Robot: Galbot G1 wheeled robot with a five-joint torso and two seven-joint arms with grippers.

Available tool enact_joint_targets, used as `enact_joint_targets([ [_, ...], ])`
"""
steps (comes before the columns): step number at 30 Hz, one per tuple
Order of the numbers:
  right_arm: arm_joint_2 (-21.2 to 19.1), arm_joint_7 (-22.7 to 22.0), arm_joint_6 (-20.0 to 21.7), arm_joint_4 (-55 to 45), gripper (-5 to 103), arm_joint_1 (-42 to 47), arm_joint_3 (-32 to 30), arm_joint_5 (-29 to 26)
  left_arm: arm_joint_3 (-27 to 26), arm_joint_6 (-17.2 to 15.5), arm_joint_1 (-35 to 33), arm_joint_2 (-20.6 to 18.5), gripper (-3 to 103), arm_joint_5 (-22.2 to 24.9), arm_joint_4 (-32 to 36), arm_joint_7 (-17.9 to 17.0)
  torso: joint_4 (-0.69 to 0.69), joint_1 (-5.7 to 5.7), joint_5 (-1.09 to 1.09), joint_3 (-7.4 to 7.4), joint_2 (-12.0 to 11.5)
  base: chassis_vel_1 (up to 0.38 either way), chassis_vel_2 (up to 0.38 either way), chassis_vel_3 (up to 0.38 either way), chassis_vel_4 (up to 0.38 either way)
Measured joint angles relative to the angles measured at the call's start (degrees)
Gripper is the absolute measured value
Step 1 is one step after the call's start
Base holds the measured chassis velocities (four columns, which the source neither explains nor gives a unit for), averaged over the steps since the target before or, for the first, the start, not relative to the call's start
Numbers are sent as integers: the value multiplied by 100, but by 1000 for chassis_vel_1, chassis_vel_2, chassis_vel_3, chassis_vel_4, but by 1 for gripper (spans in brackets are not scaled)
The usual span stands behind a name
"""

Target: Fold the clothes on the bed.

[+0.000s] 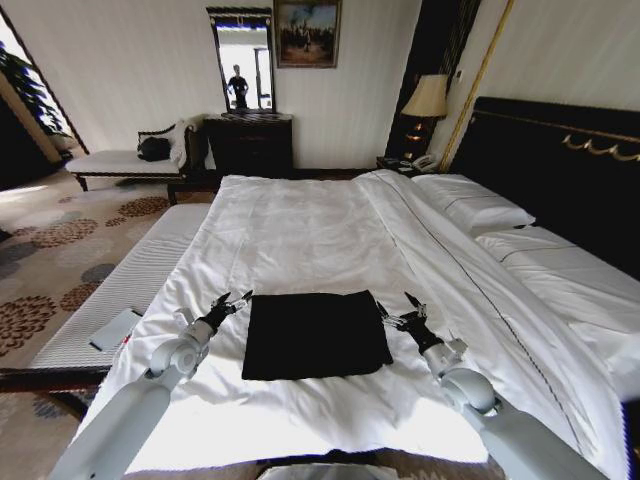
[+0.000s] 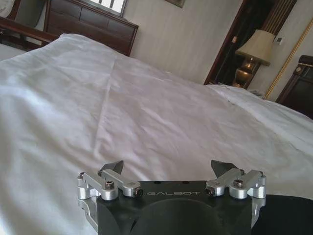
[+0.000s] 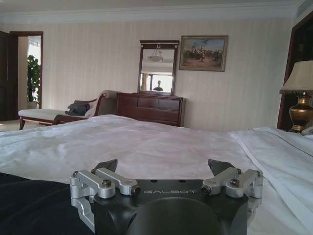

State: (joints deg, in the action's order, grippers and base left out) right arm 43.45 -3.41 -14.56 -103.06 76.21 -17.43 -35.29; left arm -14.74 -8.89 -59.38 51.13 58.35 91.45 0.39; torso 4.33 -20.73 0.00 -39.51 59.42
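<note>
Nearest, the left gripper (image 1: 233,301) and right gripper (image 1: 398,309) hover low over the white duvet (image 1: 310,225), each with its fingers spread apart and holding nothing. Between them lies the black T-shirt (image 1: 314,333), folded into a flat rectangle (no lettering visible) near the foot of the bed (image 1: 520,160). Farther off stand pillows (image 1: 470,205), a lamp (image 1: 427,100), a dresser (image 1: 248,145) and a mirror (image 1: 241,60).

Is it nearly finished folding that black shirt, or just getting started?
Nearly finished, it seems. The T-shirt already lies as a neat dark rectangle on the bed. Nothing is in hand: the left gripper and right gripper sit open either side of it. Whether another fold remains, I cannot tell.
</note>
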Motion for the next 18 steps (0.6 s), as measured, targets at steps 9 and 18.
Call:
enact_joint_targets([
  [9,-26,-55,19,287,100,-170,141,-31,751,-59,775,518,100,-25,-740,2,2,0,1,0,0,0,0,0,0],
  [18,-6,-147,30,688,100,-606,425,-134,1038,-265,1146,810,100,270,-1303,3,-1,0,1,1,1,0,0,0,0],
])
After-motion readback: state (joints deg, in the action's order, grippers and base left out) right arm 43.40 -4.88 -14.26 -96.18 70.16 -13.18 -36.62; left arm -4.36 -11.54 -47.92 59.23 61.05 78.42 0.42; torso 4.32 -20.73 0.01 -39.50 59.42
